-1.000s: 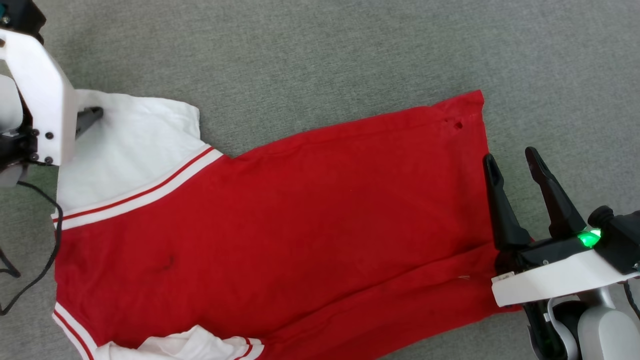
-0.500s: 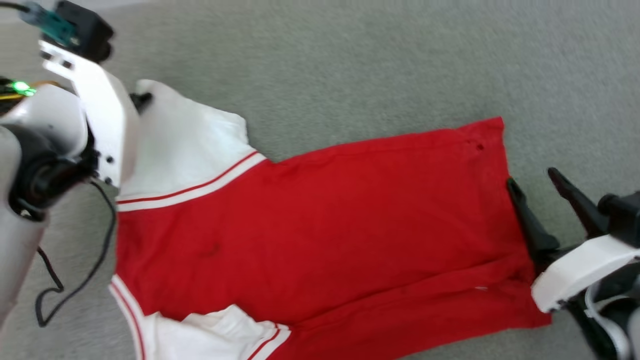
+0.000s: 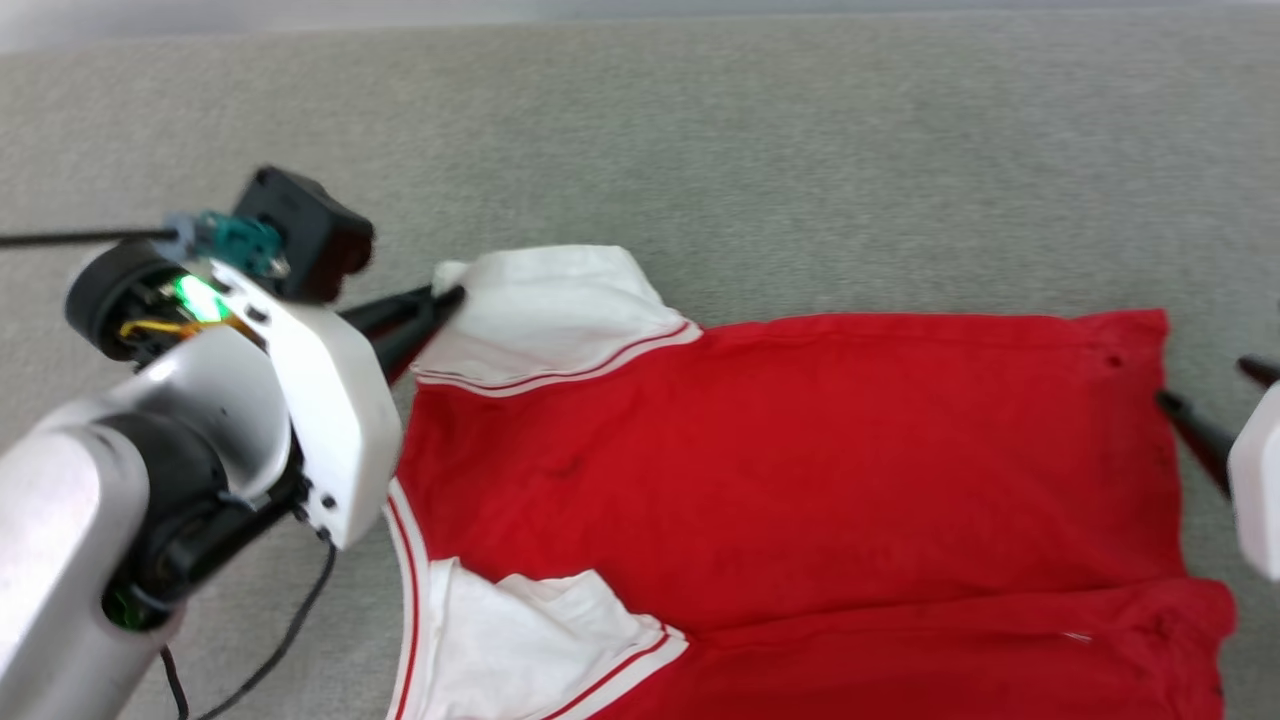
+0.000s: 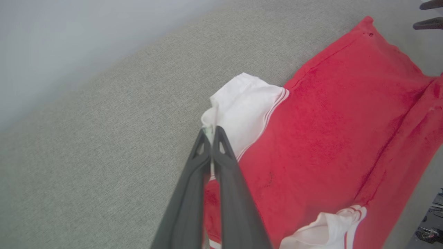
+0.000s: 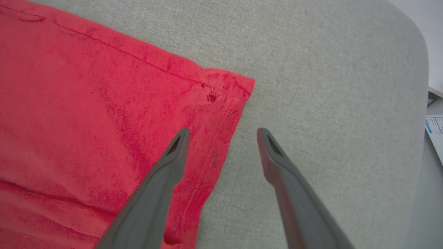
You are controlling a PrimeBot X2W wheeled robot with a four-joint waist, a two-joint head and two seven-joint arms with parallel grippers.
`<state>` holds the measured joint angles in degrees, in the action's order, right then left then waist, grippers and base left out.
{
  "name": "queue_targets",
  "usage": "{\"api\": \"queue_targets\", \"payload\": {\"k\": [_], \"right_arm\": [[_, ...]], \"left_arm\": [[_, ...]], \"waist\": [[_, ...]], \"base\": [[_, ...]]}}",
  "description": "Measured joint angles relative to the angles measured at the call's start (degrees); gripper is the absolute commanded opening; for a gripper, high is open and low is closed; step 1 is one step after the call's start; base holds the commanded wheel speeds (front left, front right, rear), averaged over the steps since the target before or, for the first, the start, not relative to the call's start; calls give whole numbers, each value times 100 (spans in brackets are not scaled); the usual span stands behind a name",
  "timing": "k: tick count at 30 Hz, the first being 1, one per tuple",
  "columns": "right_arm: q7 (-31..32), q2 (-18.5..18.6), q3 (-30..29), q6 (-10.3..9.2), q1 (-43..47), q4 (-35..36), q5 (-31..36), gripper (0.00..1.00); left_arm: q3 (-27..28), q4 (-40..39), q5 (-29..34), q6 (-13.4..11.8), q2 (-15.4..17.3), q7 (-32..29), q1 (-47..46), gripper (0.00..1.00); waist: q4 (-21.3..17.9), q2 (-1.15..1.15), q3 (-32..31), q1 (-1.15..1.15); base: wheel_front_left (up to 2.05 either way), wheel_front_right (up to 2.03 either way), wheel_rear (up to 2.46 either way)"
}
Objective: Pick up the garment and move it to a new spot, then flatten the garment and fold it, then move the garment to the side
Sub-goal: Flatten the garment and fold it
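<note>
Desk (image 3: 800, 120): grey cloth-covered top, rounded edge on your right-wrist view. Nothing on it is a container. The garment lies straight on the cloth, with nothing in or under it that you can see.

Garment (image 3: 800, 470): spread lengthwise across the desk, collar end toward your left arm and hem toward your right. The plain red side is up and no print is visible. The body is mostly flat. One long crease runs along the near side, where a strip of red sits folded.

Left end effector (image 4: 211, 129): fingers pressed together, clamped on the outer edge of the far white sleeve (image 3: 545, 300). The sleeve is bunched at the pinch, with its edge raised off the desk.

Right end effector (image 5: 223, 131): fingers apart and holding nothing. It straddles the hem edge near the far corner, one finger above red cloth and the other above bare desk. Neither finger touches.

Near sleeve (image 3: 520, 630): crumpled over the red body, not laid out.

Small hole (image 5: 211, 98): in the hem corner, just ahead of your right fingers.

Judgement: this looks like the flatten-and-fold step, not yet the final move aside. Next, carry the pinched sleeve with your left arm to where it should lie, then let go. Your right arm would need to close on the hem first so the body doesn't drag. The near crease and the crumpled sleeve need smoothing before any fold.
</note>
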<state>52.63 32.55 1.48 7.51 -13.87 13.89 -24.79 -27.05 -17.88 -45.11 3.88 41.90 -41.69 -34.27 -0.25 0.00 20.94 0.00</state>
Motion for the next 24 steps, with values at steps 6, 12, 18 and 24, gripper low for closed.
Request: {"api": "queue_targets", "payload": {"k": [6, 12, 18, 24], "right_arm": [[597, 304, 233, -1, -693, -530, -27, 100], [703, 392, 528, 0, -1180, -1173, 64, 100], [743, 431, 731, -1, -1394, -1678, 102, 100], [720, 506, 1020, -1, -1476, -1871, -46, 0]], "left_arm": [[-134, -568, 109, -103, -80, 162, 304, 0], [-212, -783, 226, -127, -123, 336, 416, 0], [-277, -789, 260, -82, -183, 459, 461, 0], [-278, -569, 300, -58, -223, 602, 474, 0]], "waist": [[285, 0, 212, 0], [524, 0, 489, 0], [707, 0, 676, 0], [769, 0, 723, -2]], "base": [[0, 0, 0], [0, 0, 0], [0, 0, 0], [0, 0, 0]]}}
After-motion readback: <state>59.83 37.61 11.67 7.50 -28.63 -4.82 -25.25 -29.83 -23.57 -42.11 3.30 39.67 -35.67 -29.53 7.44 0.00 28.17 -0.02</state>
